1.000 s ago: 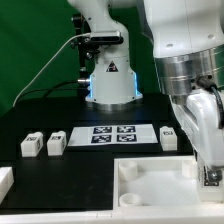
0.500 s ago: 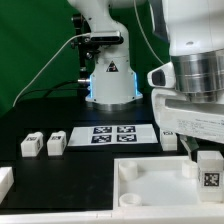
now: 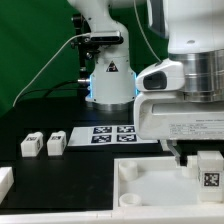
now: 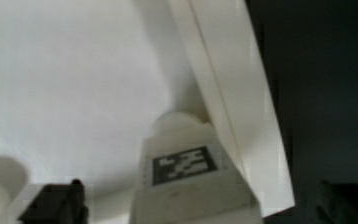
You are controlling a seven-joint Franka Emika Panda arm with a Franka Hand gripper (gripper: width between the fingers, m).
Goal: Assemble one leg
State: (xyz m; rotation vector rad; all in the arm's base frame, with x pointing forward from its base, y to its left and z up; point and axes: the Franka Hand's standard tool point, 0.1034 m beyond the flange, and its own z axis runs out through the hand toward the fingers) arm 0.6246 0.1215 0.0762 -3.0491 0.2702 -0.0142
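The leg (image 3: 209,171) stands upright in the tray (image 3: 150,185), at its corner on the exterior view's right, marker outward. The gripper (image 4: 202,205) hangs above with fingers (image 4: 53,203) spread, grasping nothing. Best to descend straight, centred over the leg, before closing.

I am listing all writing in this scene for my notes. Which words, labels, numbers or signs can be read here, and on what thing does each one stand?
No word or number can be read.
Warning triangle sign, no text: on the robot base.
Small print, too blurred to read: on the label of the gripper.
Black-and-white square markers, no letters: on the marker board, the leg and two small blocks.
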